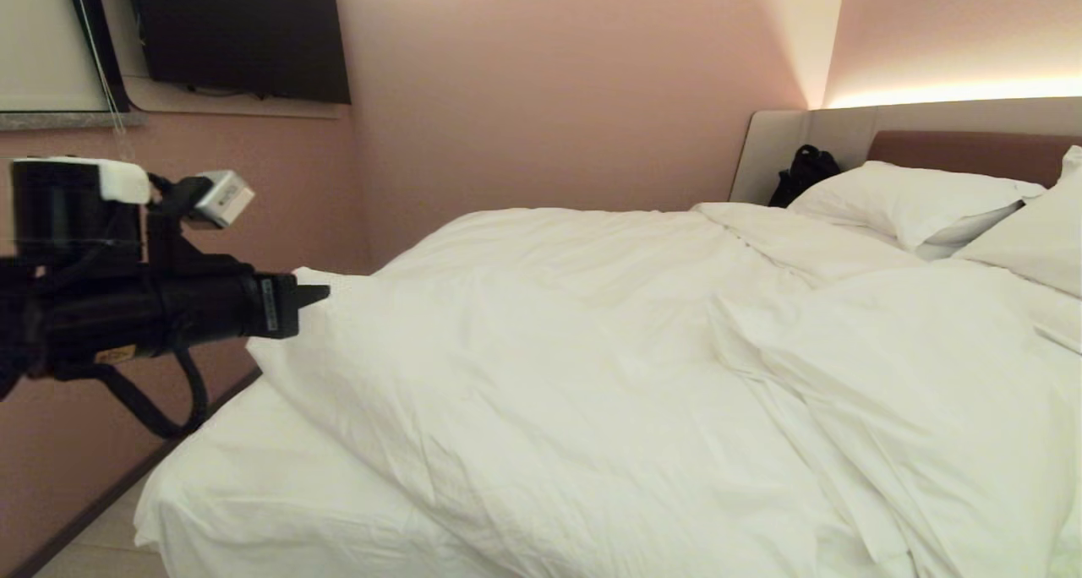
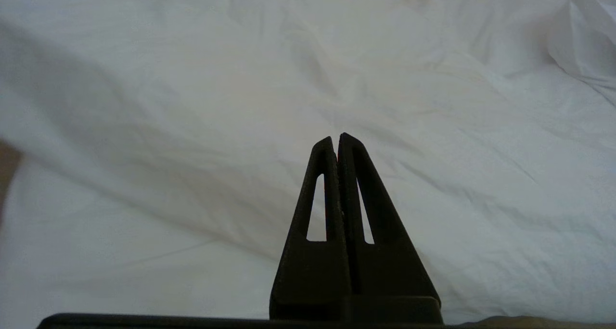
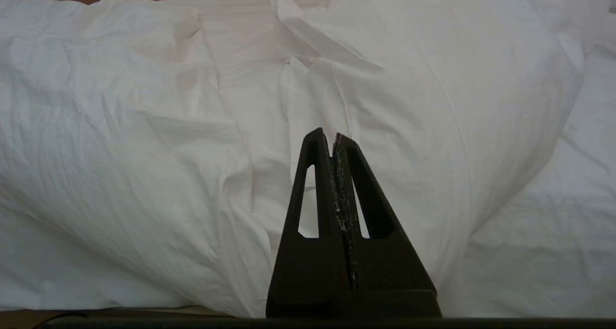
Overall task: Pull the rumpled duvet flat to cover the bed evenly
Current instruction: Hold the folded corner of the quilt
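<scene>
The white duvet (image 1: 592, 350) lies rumpled on the bed (image 1: 254, 493), bunched toward the head end, with bare sheet showing at the near left corner. My left gripper (image 1: 314, 293) reaches in level from the left, its tip just beside the duvet's raised left corner, apart from it. In the left wrist view the left gripper (image 2: 337, 139) is shut with nothing between its fingers, and the duvet (image 2: 192, 103) fills the scene beyond. My right gripper (image 3: 333, 136) is shut and empty too, facing a thick fold of the duvet (image 3: 144, 127); it is outside the head view.
Two white pillows (image 1: 913, 198) lean against the mauve headboard (image 1: 955, 151), with a black bag (image 1: 803, 174) beside them. A pink wall (image 1: 549, 96) runs close along the bed's foot, and a dark screen (image 1: 245, 33) hangs on it. A strip of floor (image 1: 101, 536) shows at the near left.
</scene>
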Controlling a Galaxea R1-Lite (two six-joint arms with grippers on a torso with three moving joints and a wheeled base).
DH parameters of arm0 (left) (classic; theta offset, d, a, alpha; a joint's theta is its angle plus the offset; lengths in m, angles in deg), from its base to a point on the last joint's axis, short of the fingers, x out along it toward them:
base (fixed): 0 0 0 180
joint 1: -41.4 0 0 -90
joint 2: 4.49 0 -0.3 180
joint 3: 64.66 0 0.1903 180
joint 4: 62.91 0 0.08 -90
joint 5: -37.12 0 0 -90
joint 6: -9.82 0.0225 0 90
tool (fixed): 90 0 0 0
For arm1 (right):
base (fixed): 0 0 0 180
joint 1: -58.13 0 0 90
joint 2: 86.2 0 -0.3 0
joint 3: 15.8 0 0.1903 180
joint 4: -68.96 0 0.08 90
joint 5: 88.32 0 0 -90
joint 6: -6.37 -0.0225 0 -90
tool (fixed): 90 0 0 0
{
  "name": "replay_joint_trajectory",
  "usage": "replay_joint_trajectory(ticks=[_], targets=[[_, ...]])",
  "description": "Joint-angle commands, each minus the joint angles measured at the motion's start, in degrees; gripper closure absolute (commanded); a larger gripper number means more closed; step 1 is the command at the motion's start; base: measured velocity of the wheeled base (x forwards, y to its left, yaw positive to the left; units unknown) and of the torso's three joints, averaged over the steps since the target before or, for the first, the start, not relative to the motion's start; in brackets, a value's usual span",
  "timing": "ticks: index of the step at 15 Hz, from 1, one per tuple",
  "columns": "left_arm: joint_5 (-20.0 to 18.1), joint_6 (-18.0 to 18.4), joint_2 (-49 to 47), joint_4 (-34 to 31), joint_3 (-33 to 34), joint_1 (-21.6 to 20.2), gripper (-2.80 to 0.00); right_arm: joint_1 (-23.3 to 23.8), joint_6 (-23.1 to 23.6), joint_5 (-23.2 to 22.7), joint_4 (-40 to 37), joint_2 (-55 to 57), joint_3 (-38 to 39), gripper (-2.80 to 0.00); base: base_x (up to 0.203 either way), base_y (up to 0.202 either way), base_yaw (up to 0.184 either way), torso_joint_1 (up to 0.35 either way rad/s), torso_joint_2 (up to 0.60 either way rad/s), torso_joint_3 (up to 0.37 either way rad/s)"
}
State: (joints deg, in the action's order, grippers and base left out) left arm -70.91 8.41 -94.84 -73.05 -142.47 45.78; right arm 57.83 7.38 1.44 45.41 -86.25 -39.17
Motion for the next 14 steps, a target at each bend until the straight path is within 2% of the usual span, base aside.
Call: replay_joint_trajectory(ticks=[1,6,10,14], targets=[[-0.04,-0.68,-7.43,0.03,-3.33,2.14,0.0,-0.05,0.04,-0.11,0.01,0.05,0.0,0.0,0.0,0.0,0.0,0.0,0.0,0.0],[0.22,-1.5,-17.79,-0.06,-10.05,6.52,0.0,-0.05,0.04,-0.02,0.01,0.05,0.0,0.0,0.0,0.0,0.0,0.0,0.0,0.0],[0.46,0.48,-24.08,0.05,-14.83,9.59,0.0,-0.05,0.04,-0.02,0.01,0.05,0.0,0.0,0.0,0.0,0.0,0.0,0.0,0.0],[0.6,2.72,-29.84,0.13,-19.34,10.28,0.0,-0.05,0.04,-0.11,0.01,0.05,0.0,0.0,0.0,0.0,0.0,0.0,0.0,0.0]])
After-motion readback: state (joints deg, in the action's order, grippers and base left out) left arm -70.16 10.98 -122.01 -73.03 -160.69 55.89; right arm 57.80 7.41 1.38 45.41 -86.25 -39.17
